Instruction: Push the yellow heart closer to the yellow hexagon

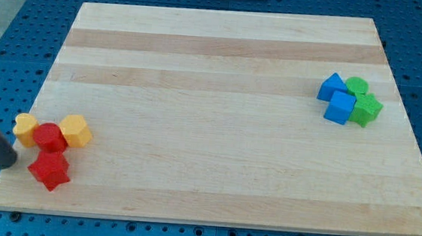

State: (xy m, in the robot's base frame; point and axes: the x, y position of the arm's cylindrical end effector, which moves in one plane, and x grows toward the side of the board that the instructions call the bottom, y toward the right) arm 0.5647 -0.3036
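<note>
The rod's tip (5,164) sits at the board's left edge, holding nothing, since it can only push. It is just left of and below the yellow heart (24,129). A red block (49,136) sits between the heart and the yellow hexagon (75,131), touching both. A red star (48,169) lies just below. The push looks about to start. Next, I think the tip must nudge the heart around the red block. Blue and green blocks (348,99) sit far right.
</note>
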